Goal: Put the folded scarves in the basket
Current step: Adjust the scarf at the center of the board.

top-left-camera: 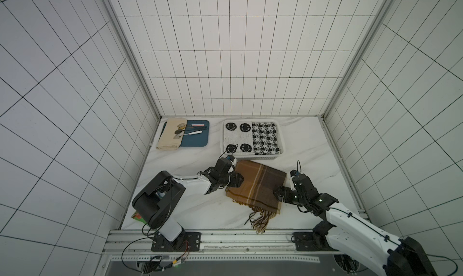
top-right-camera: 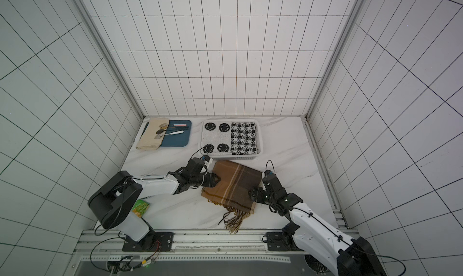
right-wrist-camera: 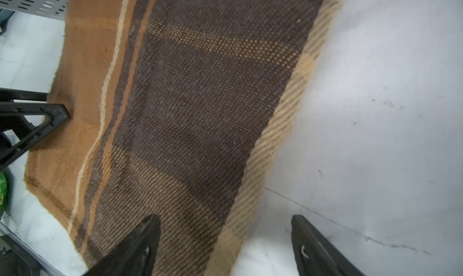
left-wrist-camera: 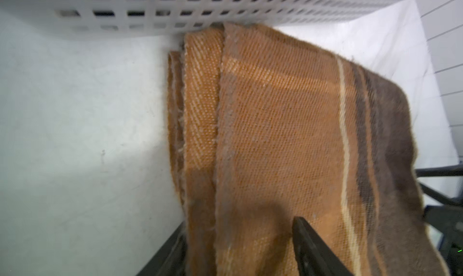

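Brown scarf lies folded on the table, far corner up against the front wall of the basket. Its fringe trails toward the robot. Left claw sits astride the scarf's left edge, one finger on top; cannot tell whether it bites. Right claw is spread wide, one finger over the right edge, the other over bare table. Judgement: both should catch every layer before lifting, rise together and level, clear the rim, and mind the dangling fringe. A patterned knit cloth fills the basket and hides its floor. Left claw's other finger is lost among the folds. Wrist views blurred only in places. Green packet sits half behind the left arm.
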Controlling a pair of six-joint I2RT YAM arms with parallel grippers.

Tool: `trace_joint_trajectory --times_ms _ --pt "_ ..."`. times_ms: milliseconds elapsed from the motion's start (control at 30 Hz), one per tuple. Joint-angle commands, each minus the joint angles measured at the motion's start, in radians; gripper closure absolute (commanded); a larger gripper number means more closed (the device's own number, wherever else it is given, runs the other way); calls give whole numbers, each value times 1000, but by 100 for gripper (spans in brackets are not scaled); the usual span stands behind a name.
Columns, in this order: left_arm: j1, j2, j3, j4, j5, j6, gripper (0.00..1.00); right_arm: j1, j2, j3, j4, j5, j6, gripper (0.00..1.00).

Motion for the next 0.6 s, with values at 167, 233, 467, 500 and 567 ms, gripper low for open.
trace_joint_trajectory --times_ms 167,233,467,500,567 --pt "-61 -181 -172 -64 23 -61 56 -9 204 -24 181 -126 -3 17" --pt "-84 -249 -218 -71 15 -85 56 -8 260 -23 252 -188 -2 18" --pt "-143 -377 -270 -93 -110 -142 29 -20 287 45 154 -159 -71 20" --pt "-133 -385 -266 -99 -131 -142 24 -28 278 51 133 -160 -77 20" --pt "-88 -391 -260 -94 -148 -145 20 -43 263 57 111 -175 -81 19"
